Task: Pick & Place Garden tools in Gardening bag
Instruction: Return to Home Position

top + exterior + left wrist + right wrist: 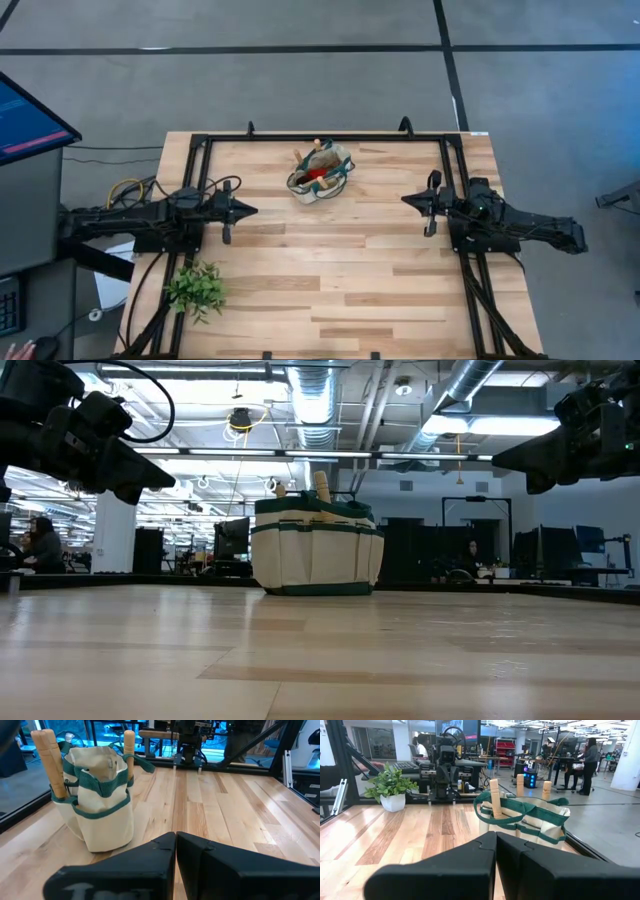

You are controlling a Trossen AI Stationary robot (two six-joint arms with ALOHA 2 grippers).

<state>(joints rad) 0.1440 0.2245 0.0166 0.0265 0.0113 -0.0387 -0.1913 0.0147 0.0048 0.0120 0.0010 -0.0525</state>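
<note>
Closest to each wrist lens: two dark fingers pressed tip to tip, nothing between them.

At nine o'clock of the table [340, 270], the left gripper [176, 834], jaws together and empty, aimed toward three o'clock. Raised clear of the planks, as seen from table height.

At three o'clock, the right gripper [496, 834], likewise pinched closed on nothing, aimed toward nine o'clock. Also lifted off the wood.

At twelve o'clock, near the far edge and slightly toward the left arm's side, the gardening bag [315, 555]: beige cloth, dark green trim, green loop handles, standing upright on the table. Well apart from both grippers, touched by neither.

Inside the bag, three wooden handles [494, 795] poking upright past the rim, as seen from the right wrist. From straight above, a patch of red tool [318, 175] among them. Tool heads hidden by the cloth.

No loose tools on the planks.

At about seven o'clock, beside the left arm's base, a leafy green plant [197, 287] in a white pot [393, 802], far from the bag.

Beyond the table at nine o'clock, a monitor [25, 120]. Farther off in the room, a standing person [590, 762] among desks.
</note>
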